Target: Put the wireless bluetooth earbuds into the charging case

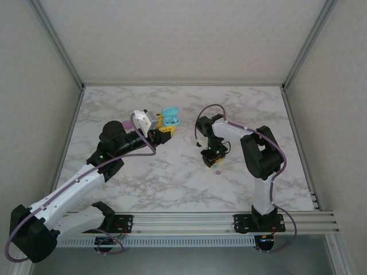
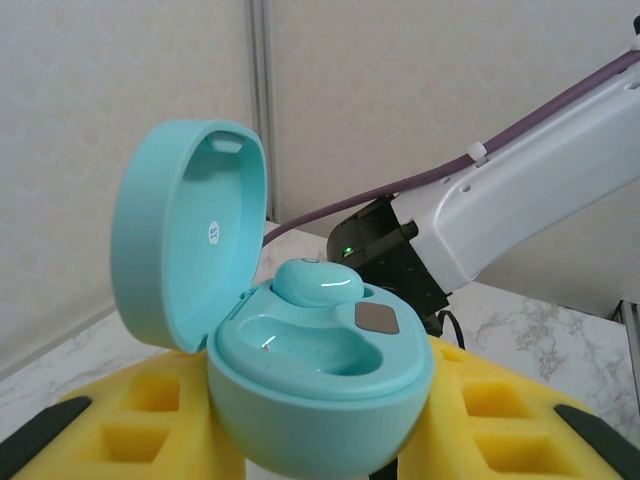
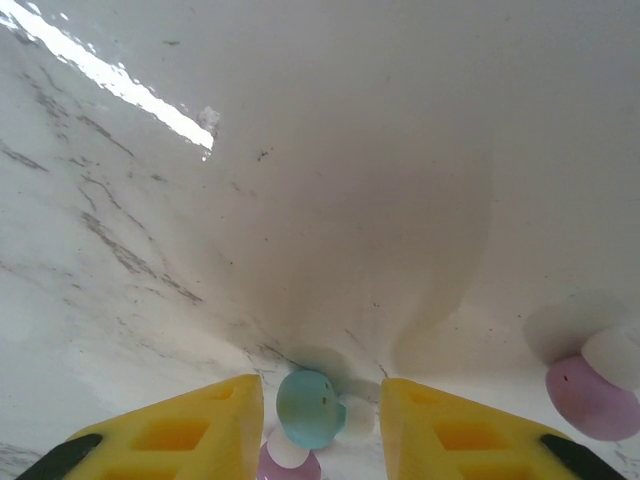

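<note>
Your left gripper (image 1: 164,129) clamped the case (image 2: 320,370) while your right gripper (image 3: 322,392) sat apart around the tiny, probably slippery teal earbud (image 3: 308,408) at 6 o'clock, whose sides looked like the spot to pinch.

Robot lab cell, marble-look table (image 1: 172,183), blank panel walls (image 1: 34,103), aluminium mounting rail (image 1: 189,220)

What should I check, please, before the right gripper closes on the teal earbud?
1. The charging case stands open: ok.
2. The left gripper is shut on the charging case: ok.
3. One socket is free beside the seated earbud: ok.
4. The teal earbud sits inside the right gripper: ok.
5. The right gripper touches it: not ok, gaps on both sides.
6. The pink piece beside it is separate: cannot tell.
</note>
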You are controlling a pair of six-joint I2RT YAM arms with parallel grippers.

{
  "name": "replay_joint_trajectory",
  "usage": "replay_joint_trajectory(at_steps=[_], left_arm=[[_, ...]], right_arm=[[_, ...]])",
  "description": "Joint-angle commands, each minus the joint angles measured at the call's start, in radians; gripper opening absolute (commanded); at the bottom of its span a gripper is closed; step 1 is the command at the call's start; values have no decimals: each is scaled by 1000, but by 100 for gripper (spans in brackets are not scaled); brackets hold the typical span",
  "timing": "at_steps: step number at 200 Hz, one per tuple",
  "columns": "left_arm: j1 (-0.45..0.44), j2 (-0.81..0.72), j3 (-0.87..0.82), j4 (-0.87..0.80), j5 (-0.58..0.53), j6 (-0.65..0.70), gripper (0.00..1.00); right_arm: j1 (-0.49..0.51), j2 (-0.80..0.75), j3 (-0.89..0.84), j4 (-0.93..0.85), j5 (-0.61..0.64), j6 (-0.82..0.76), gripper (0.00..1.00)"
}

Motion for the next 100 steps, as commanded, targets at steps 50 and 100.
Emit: replay_joint_trajectory(at_steps=[50,100], left_arm=[[-10,10,8,13,-6,5,22],[-10,12,5,15,-5,3,22]], right_arm=[[9,27,-37,0,16,-8,33],[8,18,-32,14,21,16,27]])
